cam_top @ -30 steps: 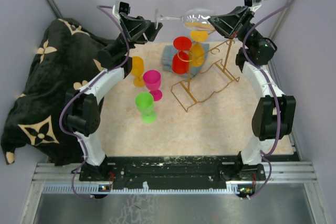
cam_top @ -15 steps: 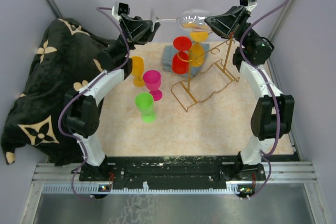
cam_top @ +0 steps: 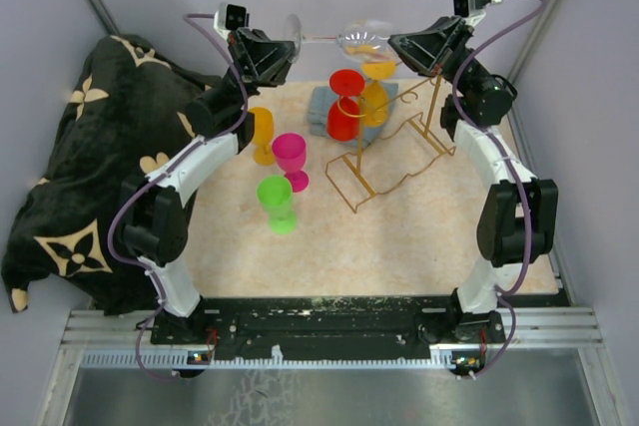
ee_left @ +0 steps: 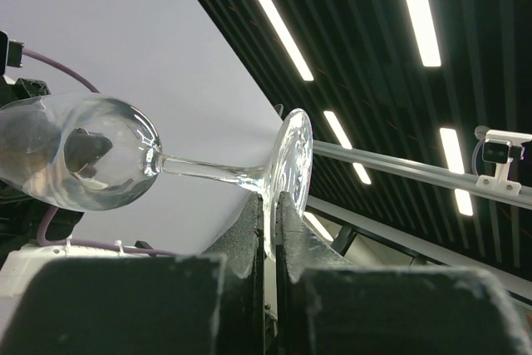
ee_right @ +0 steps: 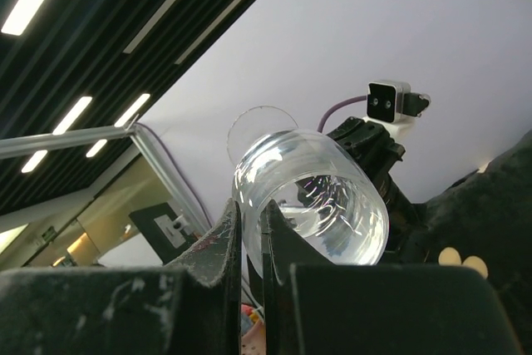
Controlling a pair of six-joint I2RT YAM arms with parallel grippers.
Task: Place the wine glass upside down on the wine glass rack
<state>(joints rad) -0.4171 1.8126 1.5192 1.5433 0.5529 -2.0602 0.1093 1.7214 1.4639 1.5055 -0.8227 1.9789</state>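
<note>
clear wine glass (cam_top: pixel 361 39) lies sideways in the air over the far edge of the desk (cam_top: pixel 419 236), between the two arms. left end effector (cam_top: pixel 289 46) is pinched narrow on its foot. right end effector (cam_top: pixel 396 44) is pinched on the bowl rim. wine glass rack (cam_top: pixel 399 162) stands on the desk close by, with a red glass (cam_top: pixel 344 112) and an orange glass (cam_top: pixel 376 97) hanging foot-up in it. yellow glass (cam_top: pixel 262 132), pink glass (cam_top: pixel 292 157) and green glass (cam_top: pixel 277 202) stand upright left of the rack.

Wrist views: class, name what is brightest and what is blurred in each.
Left wrist: ceiling strip lights blow out; the left gripper is dark and soft, the wine glass sharp. Right wrist: the ceiling strip lights are brightest; the right gripper blurs, the glass glints.
</note>
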